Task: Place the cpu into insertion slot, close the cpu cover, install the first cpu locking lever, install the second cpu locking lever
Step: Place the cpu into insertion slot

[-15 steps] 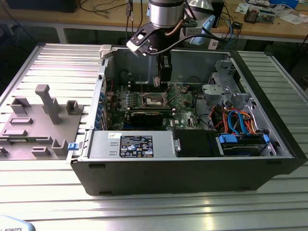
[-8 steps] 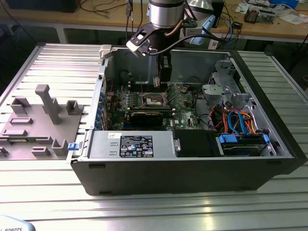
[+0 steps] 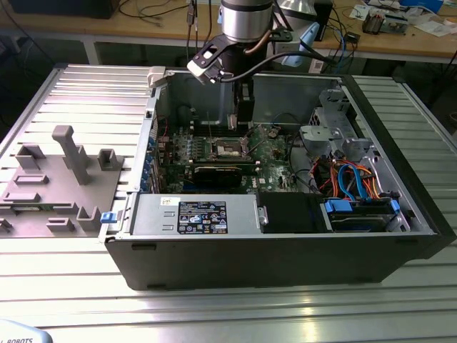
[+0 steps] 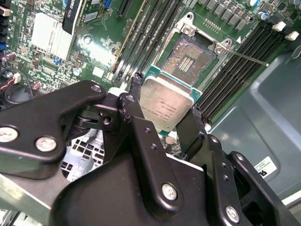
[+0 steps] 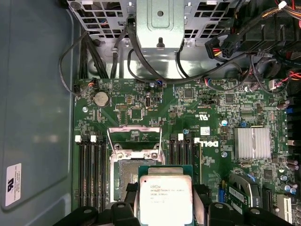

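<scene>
I've got the gripper (image 4: 165,101) clamped on the cpu (image 4: 167,106), a black finger (image 4: 135,84) on each of two opposite edges, jaws no wider than the chip itself. Its silvery face is turned toward the second wrist camera. In the first wrist view the cpu (image 5: 165,198) sits between the fingers as well, square to the board.

The socket (image 4: 189,57) is open and bare, and I can see its field of contacts. The cpu hangs clear of the board just beside it. In the first wrist view it overlaps one corner of the socket (image 5: 126,165), and it is not seated. The cpu cover (image 5: 134,151) is flipped up off the socket, and green board shows through its open middle. A thin metal lever (image 4: 249,58) sticks out from one socket corner, angling over the memory slots (image 5: 91,172) that run along both sides. Farther along the board I see a round coin battery (image 5: 100,98) and a finned heat sink (image 5: 252,142).

In the exterior view the arm (image 3: 246,21) comes straight down into the open computer case (image 3: 285,250), which lies on its side on a ribbed metal table (image 3: 214,314). The gripper (image 3: 241,125) hangs above the motherboard (image 3: 271,153), over the socket area. A power supply (image 3: 200,214) sits along the near wall of the case. Blue cables (image 3: 353,182) are bundled on the exterior view's right. A grey fixture tray (image 3: 57,186) lies on the table outside the case, on the exterior view's left.
</scene>
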Tool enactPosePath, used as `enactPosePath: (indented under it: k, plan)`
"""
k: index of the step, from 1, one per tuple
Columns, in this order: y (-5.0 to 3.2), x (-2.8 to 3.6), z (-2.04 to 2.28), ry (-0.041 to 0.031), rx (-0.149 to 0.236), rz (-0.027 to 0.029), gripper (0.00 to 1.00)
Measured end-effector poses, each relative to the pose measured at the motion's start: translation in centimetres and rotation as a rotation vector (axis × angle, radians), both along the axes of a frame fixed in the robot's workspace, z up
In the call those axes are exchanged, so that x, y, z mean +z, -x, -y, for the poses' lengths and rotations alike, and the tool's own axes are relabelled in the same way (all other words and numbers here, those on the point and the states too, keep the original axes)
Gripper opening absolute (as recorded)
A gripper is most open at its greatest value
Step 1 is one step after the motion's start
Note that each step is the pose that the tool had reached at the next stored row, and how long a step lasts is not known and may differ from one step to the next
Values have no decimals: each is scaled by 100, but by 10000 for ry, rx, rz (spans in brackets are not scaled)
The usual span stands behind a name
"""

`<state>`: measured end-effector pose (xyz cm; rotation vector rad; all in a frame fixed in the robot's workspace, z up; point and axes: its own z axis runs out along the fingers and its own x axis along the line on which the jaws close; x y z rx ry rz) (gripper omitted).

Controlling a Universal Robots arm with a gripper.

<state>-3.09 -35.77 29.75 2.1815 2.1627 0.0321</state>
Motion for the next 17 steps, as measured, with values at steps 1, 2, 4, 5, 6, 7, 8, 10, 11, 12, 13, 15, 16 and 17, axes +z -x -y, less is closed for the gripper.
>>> enactPosePath:
  k: [1,2,4,5,6,7,8,10,11,12,13,15,16,17]
  plan:
    - [0,-1,0,0,-17,0,54]
    - [0,-2,0,0,-44,0,54]
    - [0,-4,0,2,-92,0,54]
    - [0,-6,0,3,-119,0,54]
    - [0,-7,0,3,-132,0,54]
    - [0,-8,0,4,-163,0,54]
    - [0,-12,0,5,-227,0,54]
    - [0,-20,0,9,-369,0,54]
    - [0,-21,0,9,-397,0,54]
    - [0,-22,0,10,-412,0,54]
    - [0,-22,0,10,-424,0,54]
    - [0,-24,0,11,-453,0,54]
    - [0,-24,0,11,-465,0,54]
    - [0,-26,0,12,-489,0,54]
